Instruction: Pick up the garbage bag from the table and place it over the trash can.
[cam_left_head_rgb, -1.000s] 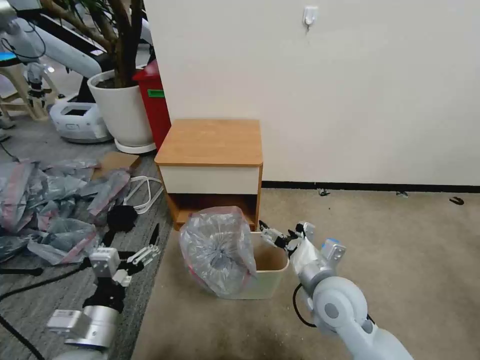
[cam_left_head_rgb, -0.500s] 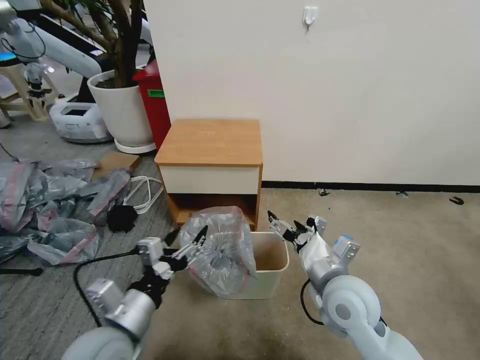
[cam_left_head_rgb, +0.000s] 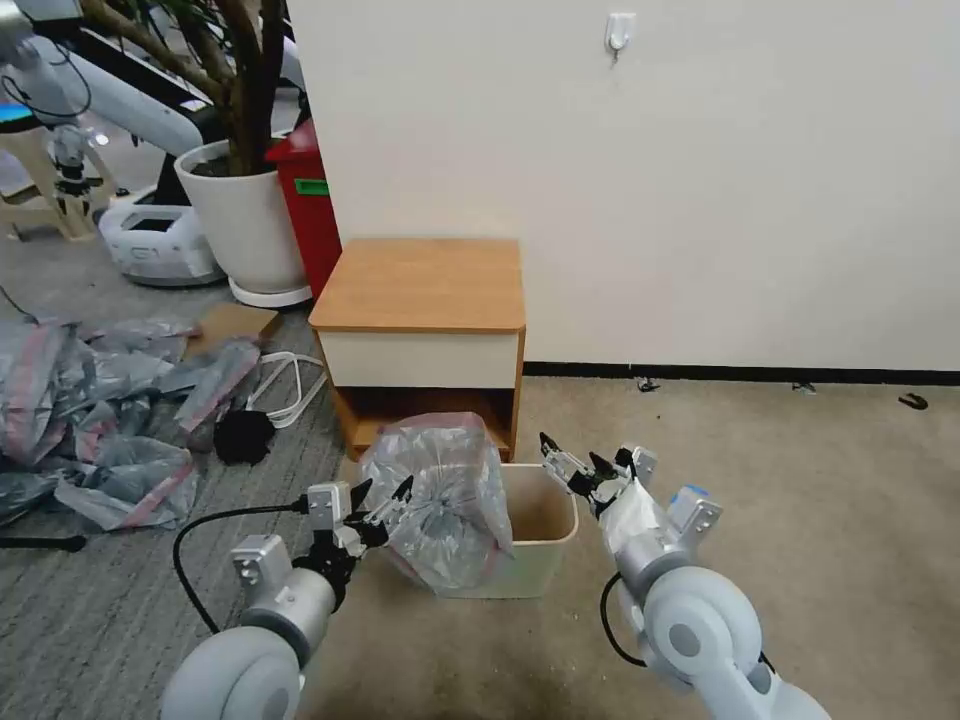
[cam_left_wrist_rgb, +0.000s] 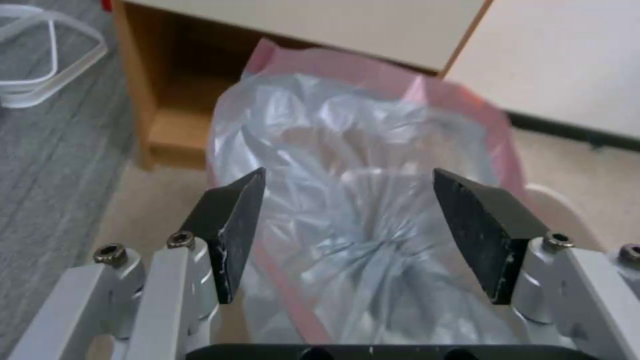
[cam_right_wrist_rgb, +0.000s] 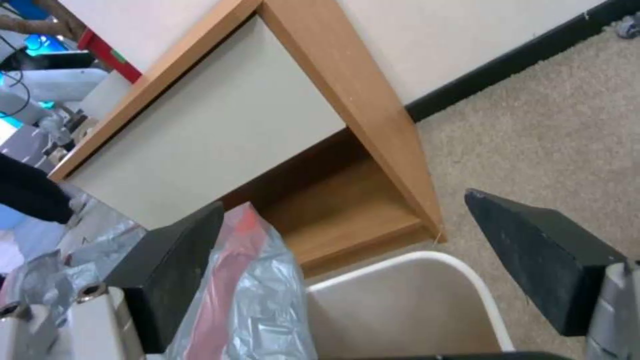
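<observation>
The garbage bag (cam_left_head_rgb: 440, 505), crinkly grey with a pink-red band, hangs over the left half of the cream trash can (cam_left_head_rgb: 548, 528) on the floor in front of the table (cam_left_head_rgb: 420, 285). My left gripper (cam_left_head_rgb: 380, 492) is open at the bag's left side, and in the left wrist view the bag (cam_left_wrist_rgb: 353, 210) lies between and beyond the open left gripper (cam_left_wrist_rgb: 348, 172). My right gripper (cam_left_head_rgb: 575, 462) is open, just above the can's right rim. In the right wrist view the open right gripper (cam_right_wrist_rgb: 345, 199) frames the bag (cam_right_wrist_rgb: 247, 295), the can's rim (cam_right_wrist_rgb: 427, 257) and the table (cam_right_wrist_rgb: 220, 130).
A heap of similar bags (cam_left_head_rgb: 90, 410) covers the floor on the left, with a white cable (cam_left_head_rgb: 290, 385) and a black lump (cam_left_head_rgb: 243, 435). A white plant pot (cam_left_head_rgb: 245, 220) and a red bin (cam_left_head_rgb: 305, 200) stand left of the table. Open carpet lies to the right.
My left arm has swung in from the left floor area to the bag's left side. The right gripper has drawn slightly up and right of the can's rim. The bag stays put.
</observation>
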